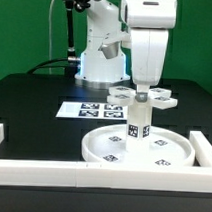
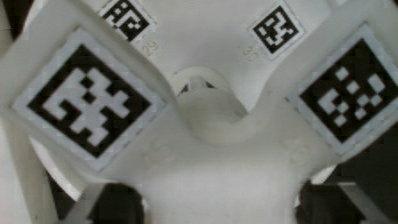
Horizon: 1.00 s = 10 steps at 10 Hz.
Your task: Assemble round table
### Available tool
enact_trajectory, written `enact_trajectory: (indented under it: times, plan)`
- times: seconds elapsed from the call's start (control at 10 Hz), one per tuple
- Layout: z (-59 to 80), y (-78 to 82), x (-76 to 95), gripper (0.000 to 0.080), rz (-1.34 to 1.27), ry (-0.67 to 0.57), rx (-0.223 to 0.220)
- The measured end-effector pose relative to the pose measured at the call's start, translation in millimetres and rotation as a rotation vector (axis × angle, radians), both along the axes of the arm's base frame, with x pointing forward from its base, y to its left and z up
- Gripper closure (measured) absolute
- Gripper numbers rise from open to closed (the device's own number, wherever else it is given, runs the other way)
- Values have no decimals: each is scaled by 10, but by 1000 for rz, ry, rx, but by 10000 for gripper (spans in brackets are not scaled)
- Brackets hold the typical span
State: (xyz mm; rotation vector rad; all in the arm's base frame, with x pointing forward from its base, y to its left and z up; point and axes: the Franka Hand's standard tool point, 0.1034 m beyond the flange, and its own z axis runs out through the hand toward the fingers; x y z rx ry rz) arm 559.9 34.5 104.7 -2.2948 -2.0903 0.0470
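Observation:
In the exterior view the large round disc lies flat on the black table. The short cylindrical leg stands upright at its middle. The flat cross-shaped foot sits on top of the leg. My gripper comes straight down onto the foot. In the wrist view the foot fills the picture with its tagged arms. My gripper has its dark fingers on both sides of the foot's white body. It is closing on the foot.
The marker board lies behind the disc toward the exterior view's left. Long white rail bars run along the front and the exterior view's right. The robot base stands at the back.

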Motion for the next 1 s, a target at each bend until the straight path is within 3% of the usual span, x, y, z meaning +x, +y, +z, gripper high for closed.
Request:
enact_trajectory:
  times: [0.5, 0.7, 1.0]
  plan:
    - [-1, -8, -3, 371, -99, 8, -1]
    - [-5, -46, 1, 371, -364, 50, -15]
    - [0, -71, 13, 371, -650, 45, 5]
